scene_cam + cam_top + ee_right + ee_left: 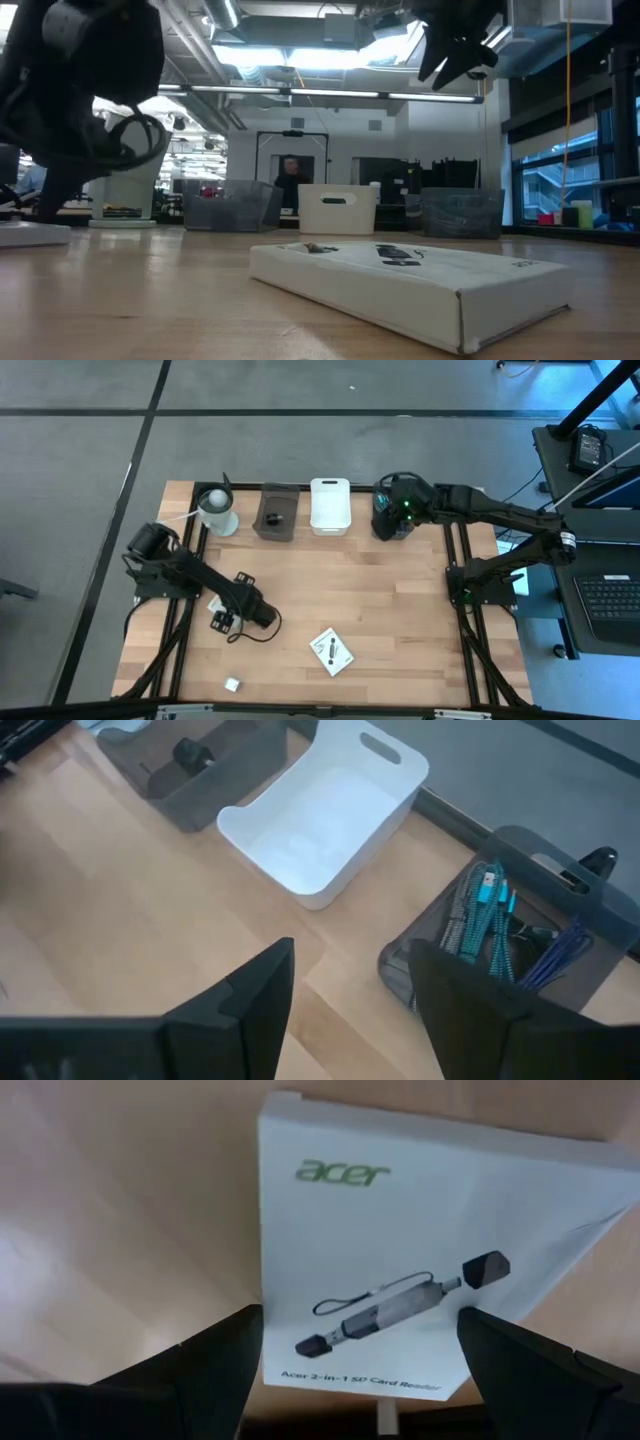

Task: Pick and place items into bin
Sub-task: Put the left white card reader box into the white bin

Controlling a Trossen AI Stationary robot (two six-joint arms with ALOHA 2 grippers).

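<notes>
On the counter [400, 620], status by part:

left hand [360, 1330]: fingers spread wide, nothing between them, hanging low over one white packet [420, 1250]. Fingers [200, 1370] straddle its printed face, so this looks like the line-up for a pick, grip not yet made.
that packet: flat on the wood, printed side up, card-reader picture on it; high view hides most of it under the arm.
second packet [332, 651]: lies flat near the front middle, well apart from both hands, untouched. Low view shows it as a thin flat box [410, 285], so likely an edge pinch is needed.
white cube [232, 684]: front left, loose, alone.
right hand [392, 518]: released, empty, held over the dark bin [520, 935] at the back right. My read: parked above the drop point.
dark bin: teal and purple cables [490, 915] already inside, so part of the sort seems done.
white bin [330, 506]: back middle, looks empty.
grey bin [275, 512]: back, left of the white one, a small dark piece inside.
white cup [217, 511]: back left, not part of the job.
</notes>
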